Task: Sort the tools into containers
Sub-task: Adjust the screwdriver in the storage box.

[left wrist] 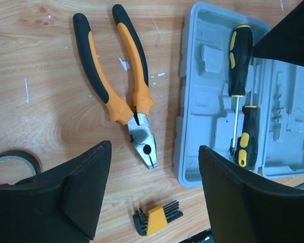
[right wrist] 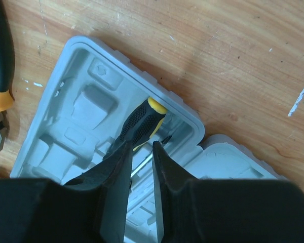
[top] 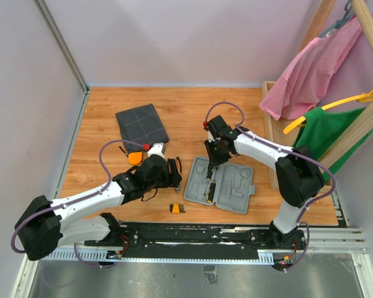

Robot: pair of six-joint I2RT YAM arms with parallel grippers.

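Note:
The orange-and-black pliers (left wrist: pixel 126 96) lie closed on the wood, left of the open light-grey case (left wrist: pixel 207 126). Two black-and-yellow screwdrivers (left wrist: pixel 240 50) lie side by side in the case's left half. My left gripper (left wrist: pixel 154 197) is open and empty, hovering over the pliers' nose and the orange bit holder (left wrist: pixel 157 220). The black tape ring (left wrist: pixel 15 162) shows at its left. My right gripper (right wrist: pixel 141 152) hangs just above a screwdriver handle (right wrist: pixel 142 121) in the case (right wrist: pixel 66 116), jaws narrowly apart and holding nothing. The round orange piece (top: pixel 135 158) and the dark grey pouch (top: pixel 142 124) lie further back.
A wooden rack with pink and green garments (top: pixel 323 81) stands along the right edge. A wall (top: pixel 56 93) borders the table on the left. The right arm's dark body (left wrist: pixel 289 35) reaches over the case's far edge.

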